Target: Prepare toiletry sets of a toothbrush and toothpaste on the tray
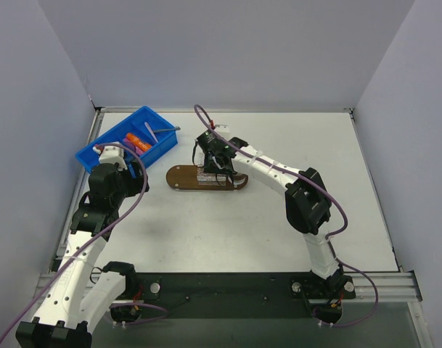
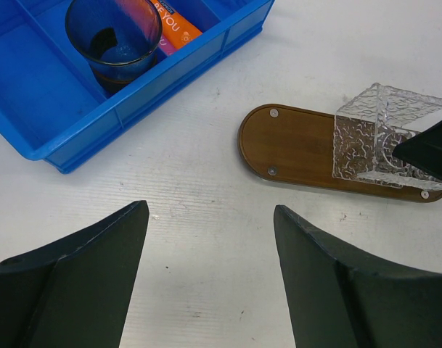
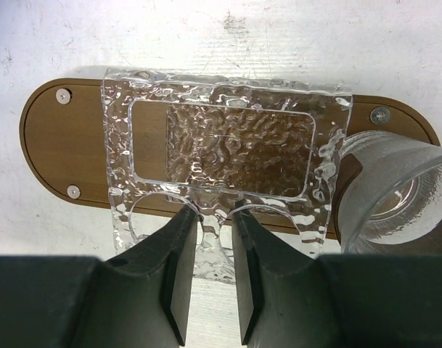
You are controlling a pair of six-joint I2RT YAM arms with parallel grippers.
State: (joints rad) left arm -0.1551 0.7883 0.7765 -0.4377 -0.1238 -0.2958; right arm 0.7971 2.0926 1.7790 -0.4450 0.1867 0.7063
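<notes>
White table [image 1: 279,217]; right hand [image 1: 221,171], slightly open at clear box [image 3: 228,138], half hides tray [image 1: 178,176].

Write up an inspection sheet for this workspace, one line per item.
Surface: white table, lightly scuffed.
Job's things: brown tray has no tube or brush on it; orange toothpaste tubes and a thin brush lie in the blue bin.
Clutter: clear box and clear glass stand on the tray; dark blue glass stands in the bin.
Grippers: left pincer open above bare table; right pincer slightly open at the clear box's near wall.
Cables: purple cables run along both arms.
Surroundings: pale walls on three sides.
</notes>
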